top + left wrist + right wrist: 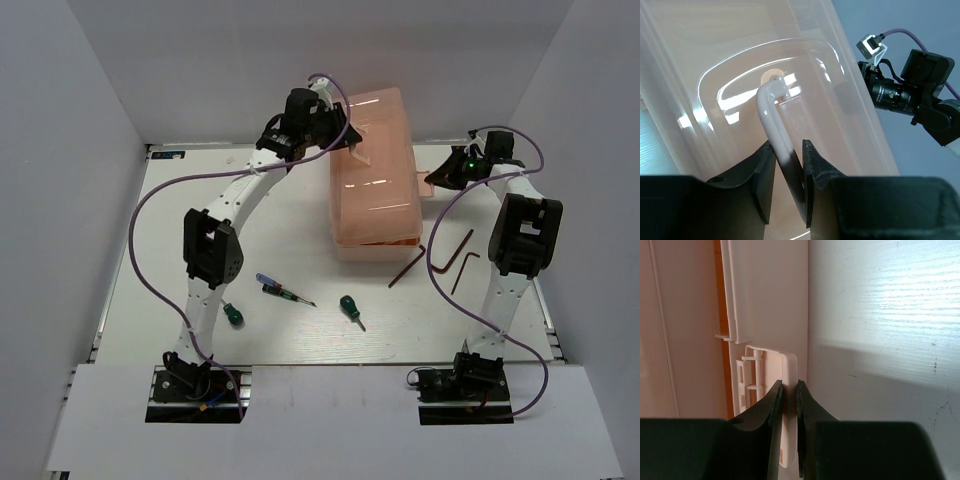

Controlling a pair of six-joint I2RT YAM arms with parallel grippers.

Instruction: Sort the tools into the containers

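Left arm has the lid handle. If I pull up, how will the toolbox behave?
Probably light: the toolbox is thin translucent plastic, so it may lift or slide rather than open while the right gripper pinches the latch. The glossy, slim handle in the left gripper could slip or pivot there.

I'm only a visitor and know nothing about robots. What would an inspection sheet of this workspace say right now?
Surface: pale table, with tools lying loose on it.
Job's things: pink toolbox, lid slightly raised. Two green screwdrivers, a blue-and-red screwdriver and three hex keys lie on the table near it, none sorted yet.
Clutter: nothing seen.
Grippers: left gripper is shut on the lid handle; right gripper is shut on the latch.
Cables: purple cables loop off each arm.
Surroundings: white walls on three sides.
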